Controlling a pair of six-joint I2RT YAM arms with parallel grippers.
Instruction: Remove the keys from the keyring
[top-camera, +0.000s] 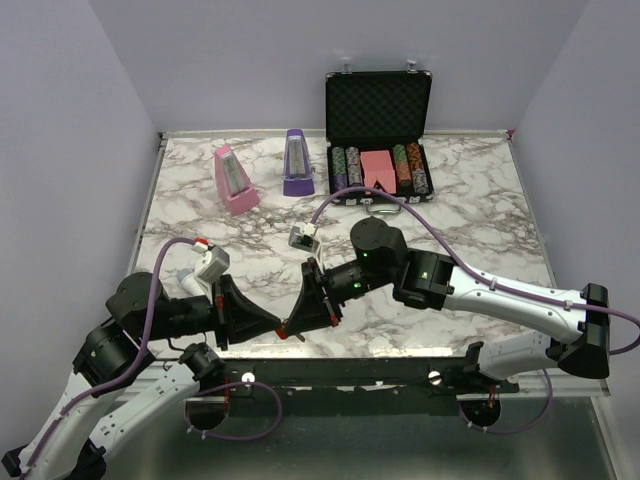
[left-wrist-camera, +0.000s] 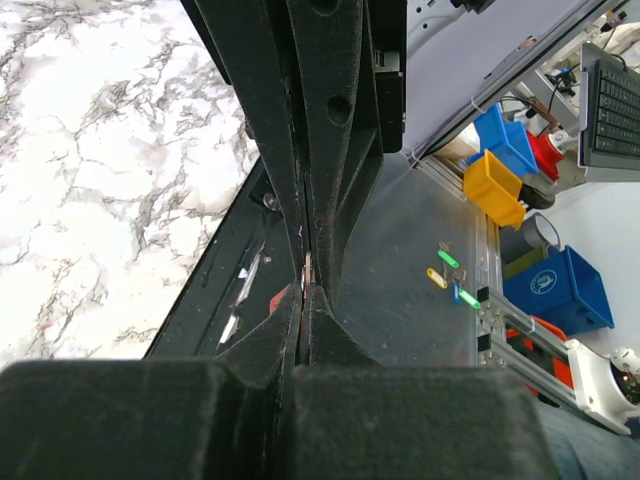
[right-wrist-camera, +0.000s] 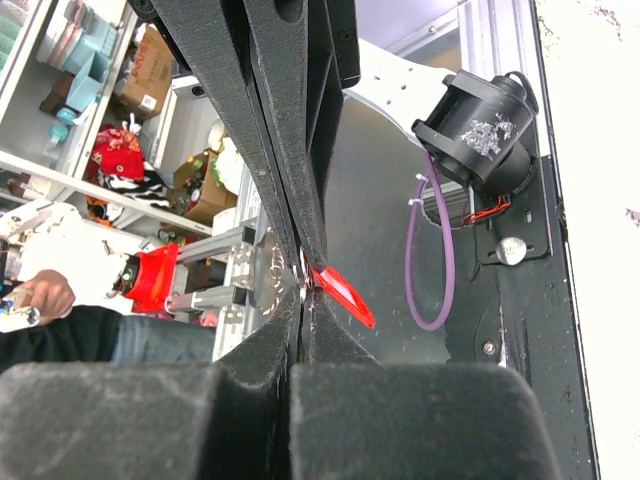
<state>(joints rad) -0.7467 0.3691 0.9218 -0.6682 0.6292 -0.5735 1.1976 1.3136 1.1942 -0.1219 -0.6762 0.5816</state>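
Note:
My two grippers meet tip to tip high above the table's near edge. The left gripper (top-camera: 278, 327) is shut, and so is the right gripper (top-camera: 293, 322). The red keyring tag (top-camera: 287, 334) hangs at the junction. In the right wrist view the tag (right-wrist-camera: 345, 293) sticks out beside my shut gripper (right-wrist-camera: 304, 298), with a thin silvery ring or key (right-wrist-camera: 303, 266) pinched between both pairs of tips. In the left wrist view my gripper (left-wrist-camera: 304, 296) is shut on a thin metal sliver (left-wrist-camera: 307, 268), with a bit of red (left-wrist-camera: 278, 298) beside it. I cannot tell key from ring.
An open black case (top-camera: 378, 100) with poker chips and a pink card block (top-camera: 376, 168) stands at the back. A pink metronome (top-camera: 235, 180) and a purple one (top-camera: 296, 162) stand back left.

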